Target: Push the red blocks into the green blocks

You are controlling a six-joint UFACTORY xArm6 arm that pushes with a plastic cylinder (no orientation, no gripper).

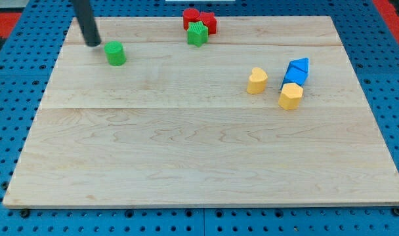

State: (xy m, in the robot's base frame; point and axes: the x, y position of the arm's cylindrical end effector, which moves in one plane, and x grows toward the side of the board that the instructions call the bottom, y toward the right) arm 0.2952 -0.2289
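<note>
While my tip (pixel 93 44) rested near the far left corner of the surface (pixel 186 164), it stood just to the view's left of the green cylinder (pixel 115 54), close beside it, though whether the two touched could not be told. The rod rose from there out of the view's top. This arm carried no hand, so there was nothing released or clenched to report; only the bare rod end met the wood.

Along the far edge, a little right of its middle, the red blocks sat together: a rounded red block (pixel 191 16) on the view's left and a red block (pixel 208 22) of unclear shape on the view's right, touching each other. The green star-shaped block (pixel 197 33) lay just in front of them, pressed against both. The green cylinder was well apart from that cluster, off toward the left edge.

Toward the right edge, a yellow heart-shaped block (pixel 256 80) stood alone, near a second group. In that group a blue triangular block (pixel 298 65) sat against a blue block (pixel 293 78) just below it, and another yellow block (pixel 291 96) touched the lower blue one on the near side.
</note>
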